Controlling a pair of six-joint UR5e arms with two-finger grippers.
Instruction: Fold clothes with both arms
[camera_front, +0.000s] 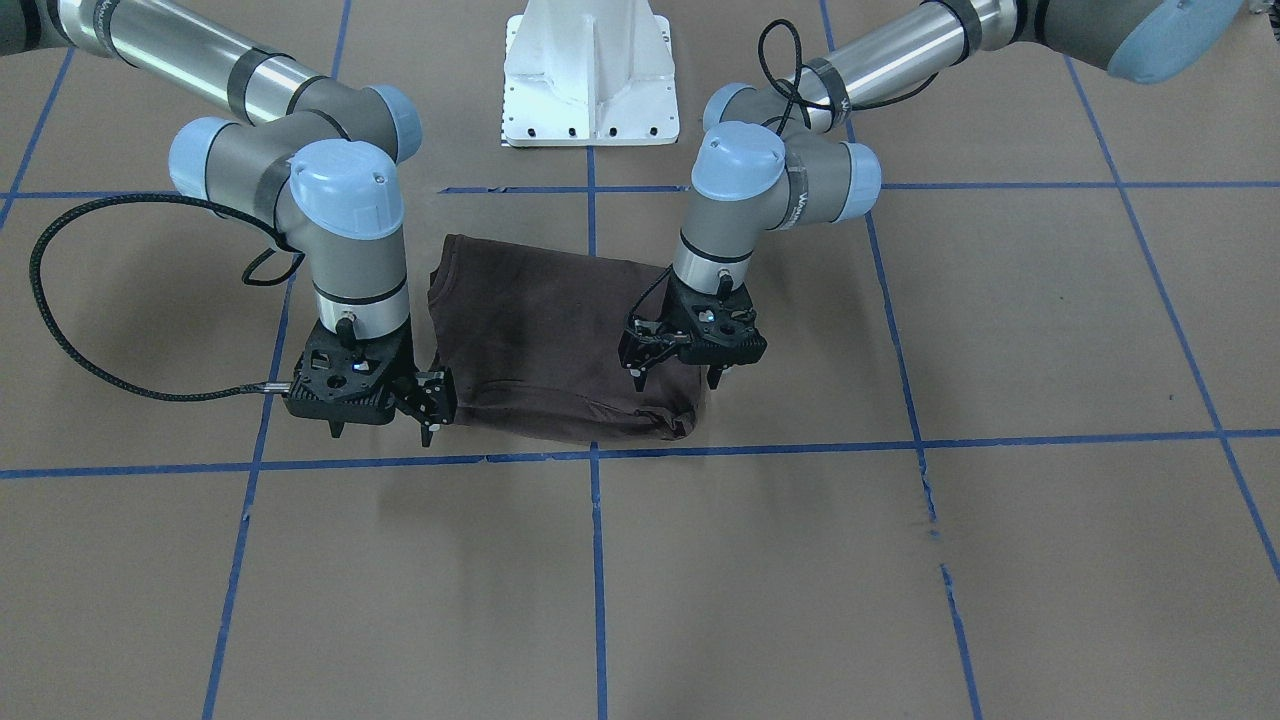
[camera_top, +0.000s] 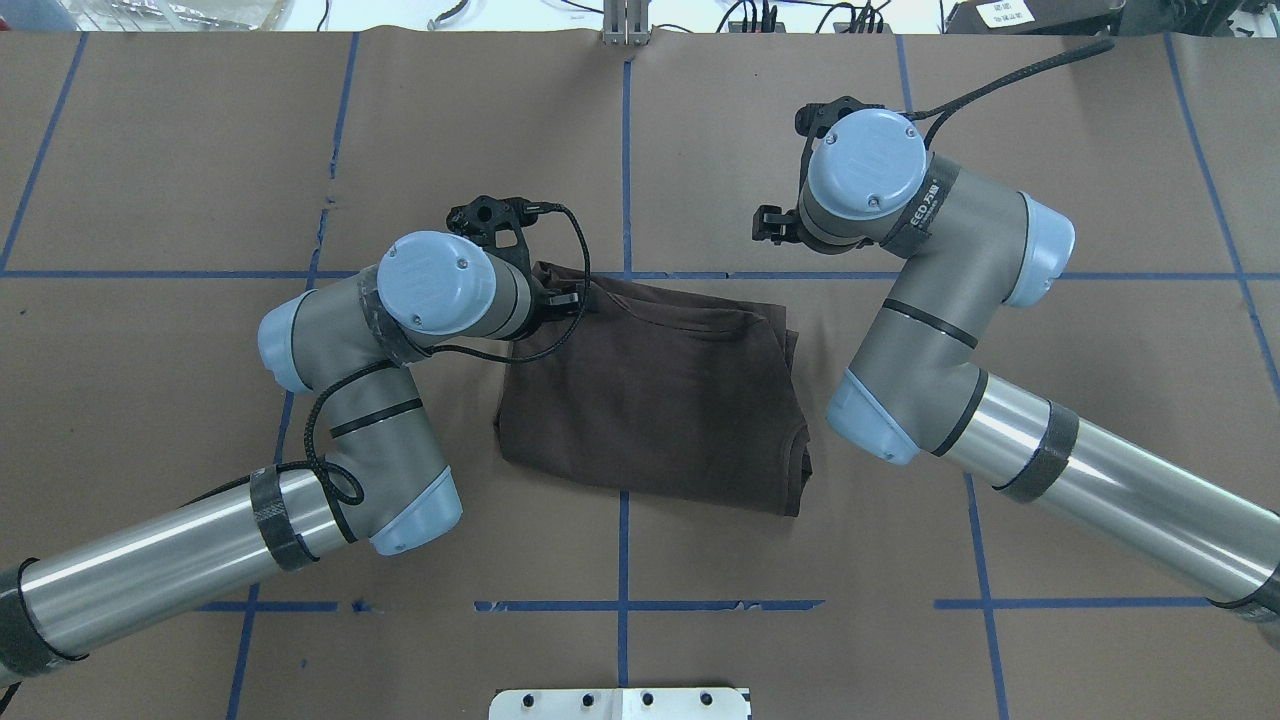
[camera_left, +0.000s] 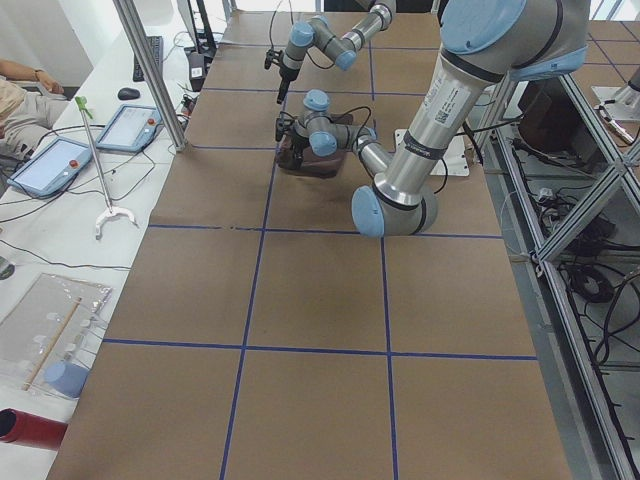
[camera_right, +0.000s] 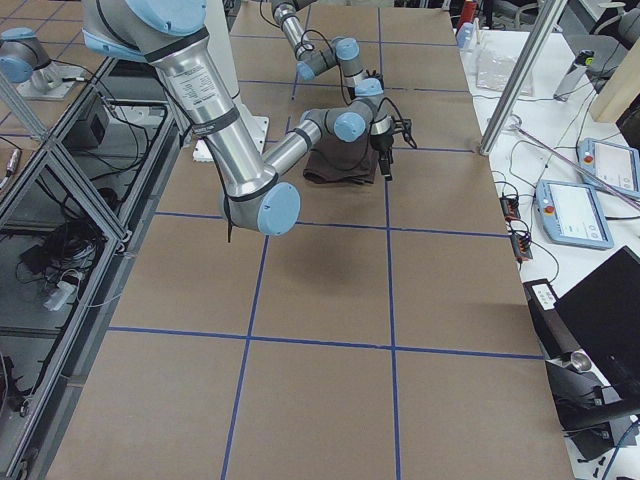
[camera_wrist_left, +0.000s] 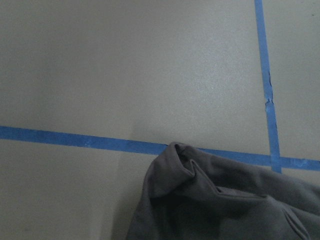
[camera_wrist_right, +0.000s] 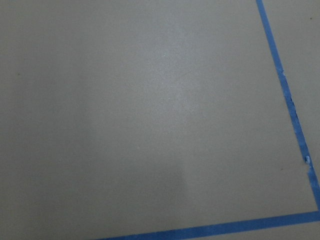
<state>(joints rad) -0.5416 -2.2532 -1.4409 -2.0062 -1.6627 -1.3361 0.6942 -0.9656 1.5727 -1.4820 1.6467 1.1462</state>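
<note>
Nearest us lies the bare table (camera_front: 780, 600), brown paper ruled into squares by blue tape (camera_front: 598, 580). Beyond it, in the middle and in front of the white pedestal (camera_front: 590, 80), sits the T-shirt (camera_front: 560, 330). It lies astride the centre line of tape, between the two wrists, its outer edge along a cross line.

We judge the folding well on: the shirt is already a compact, roughly rectangular packet with the sleeves turned in, and the overhead view shows several layers at one side. What is left looks small. The outer edge is puffy and rumpled rather than flat (the left wrist view shows a bunched corner resting over the tape), so a last fold or a smoothing press may be wanted — we cannot say which.

Our left gripper (camera_front: 677, 382) hangs over the shirt's end on its own side, fingers spread with nothing between them. Our right gripper (camera_front: 381, 433) hangs just beside the opposite end over bare paper, fingers likewise spread and empty; its wrist view shows only paper and tape.

By our count there is one T-shirt, two arms, namely the left arm (camera_front: 880, 50) and the right arm (camera_front: 200, 70), two grippers and one pedestal.
</note>
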